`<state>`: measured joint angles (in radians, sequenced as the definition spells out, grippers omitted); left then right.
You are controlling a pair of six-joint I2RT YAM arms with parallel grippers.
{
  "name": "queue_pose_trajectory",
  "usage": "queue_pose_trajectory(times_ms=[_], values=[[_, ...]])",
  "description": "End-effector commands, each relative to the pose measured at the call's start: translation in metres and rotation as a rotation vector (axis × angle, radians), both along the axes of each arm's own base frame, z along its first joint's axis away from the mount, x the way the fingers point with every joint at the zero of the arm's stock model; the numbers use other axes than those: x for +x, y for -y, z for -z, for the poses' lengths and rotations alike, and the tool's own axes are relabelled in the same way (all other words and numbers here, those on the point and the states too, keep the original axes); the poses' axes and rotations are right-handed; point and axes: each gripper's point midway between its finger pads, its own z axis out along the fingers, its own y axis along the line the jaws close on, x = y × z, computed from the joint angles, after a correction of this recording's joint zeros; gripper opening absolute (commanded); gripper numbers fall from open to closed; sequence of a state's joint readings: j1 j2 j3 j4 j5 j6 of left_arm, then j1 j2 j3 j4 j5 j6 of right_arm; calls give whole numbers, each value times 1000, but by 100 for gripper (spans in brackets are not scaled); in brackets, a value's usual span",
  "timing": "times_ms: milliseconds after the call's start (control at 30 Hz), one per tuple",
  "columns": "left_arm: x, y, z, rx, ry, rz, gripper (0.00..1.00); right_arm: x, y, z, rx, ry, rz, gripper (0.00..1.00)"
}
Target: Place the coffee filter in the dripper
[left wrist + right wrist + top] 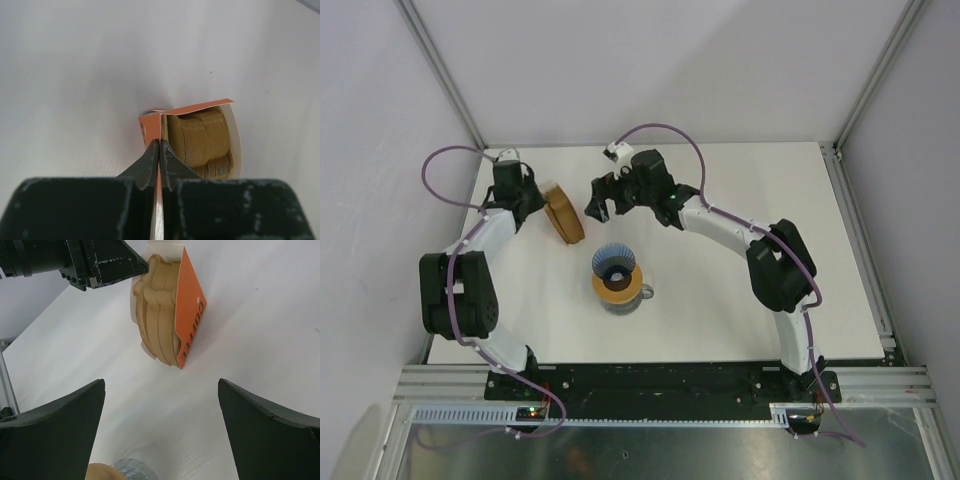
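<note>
- The left tool point(159, 145) is pinched fully together on the thin card edge of the orange packet point(189, 315) and holds it up on its edge. So slight a hold could slip, or let the packet swivel, once the papers inside are tugged.
- The right tool point(161, 382) is spread as wide as it goes and holds nothing. It sits at 3 o'clock of the packet, facing its open side. Closing on that tight stack would probably take several papers at once, or crumple the front one.
- The dripper point(615, 262) rides on a tan ring point(635, 288) atop the glass carafe point(620, 303), a tall stack. A low swing across the table point(720, 320) could knock it over.
- The coffee filter point(152, 310) is not out on its own. It is one of the light-tan papers packed face to face in the packet, soft-looking with wavy, ruffled edges.
- The packet lies at 10 o'clock of the dripper, near but apart from it. The dripper stands mid-table with nothing in it.
</note>
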<state>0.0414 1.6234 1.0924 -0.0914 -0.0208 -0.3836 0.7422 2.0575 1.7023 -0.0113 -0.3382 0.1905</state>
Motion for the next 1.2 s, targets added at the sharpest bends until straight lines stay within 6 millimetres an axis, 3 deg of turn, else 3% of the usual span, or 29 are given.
queue_pose_trajectory(times_ms=[0, 267, 367, 600, 767, 867, 967, 1167], values=[[-2, 8, -13, -46, 29, 33, 2, -5, -17, -13, -3, 48, -14, 99], [-25, 44, -17, -236, 0, 104, 0, -43, -53, -16, -91, 214, -80, 96], [-36, 59, -19, -267, -10, 141, 0, -45, -59, -13, -89, 214, -94, 93], [-37, 97, -26, -302, -15, 228, 0, -7, -21, -1, -187, 150, 130, 94], [-34, 131, -31, -312, -18, 298, 0, 4, 6, 17, -281, 133, 213, 99], [-29, 137, -36, -279, 1, 309, 0, 9, 18, 23, -291, 113, 231, 99], [-25, 135, -41, -250, 20, 308, 0, 10, 22, 27, -271, 102, 206, 99], [-17, 143, -48, -233, 41, 336, 1, 6, 8, 27, -207, 94, 108, 99]])
